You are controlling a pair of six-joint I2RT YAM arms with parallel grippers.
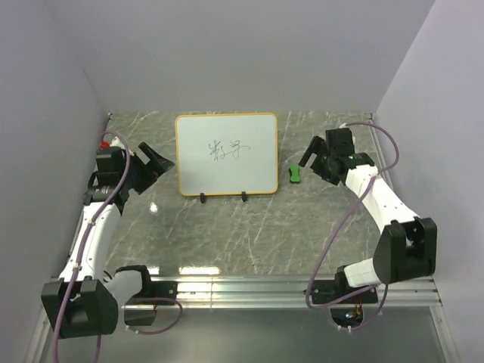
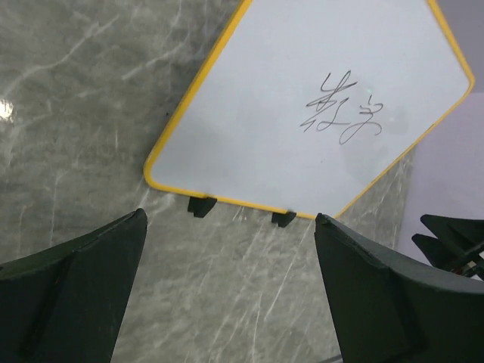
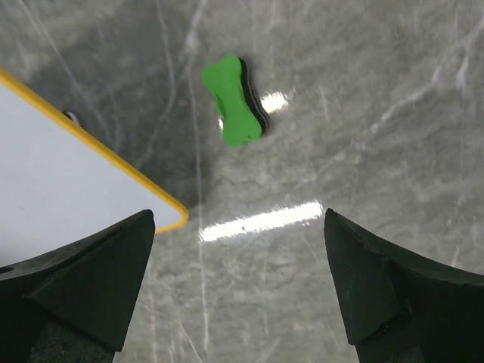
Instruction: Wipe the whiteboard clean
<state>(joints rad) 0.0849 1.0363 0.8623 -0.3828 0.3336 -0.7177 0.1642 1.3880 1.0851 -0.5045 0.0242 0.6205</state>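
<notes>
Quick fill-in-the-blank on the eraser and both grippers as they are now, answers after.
The eraser lying beside the whiteboard is coloured ____.
The left gripper and right gripper both stand ____, holding nothing.
The gripper nearer the eraser is the ____ one.
Missing words: green; open; right.

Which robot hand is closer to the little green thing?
The right gripper: the small green bone-shaped eraser lies just ahead of its fingers, while the left gripper sits across the yellow-framed whiteboard.
</notes>
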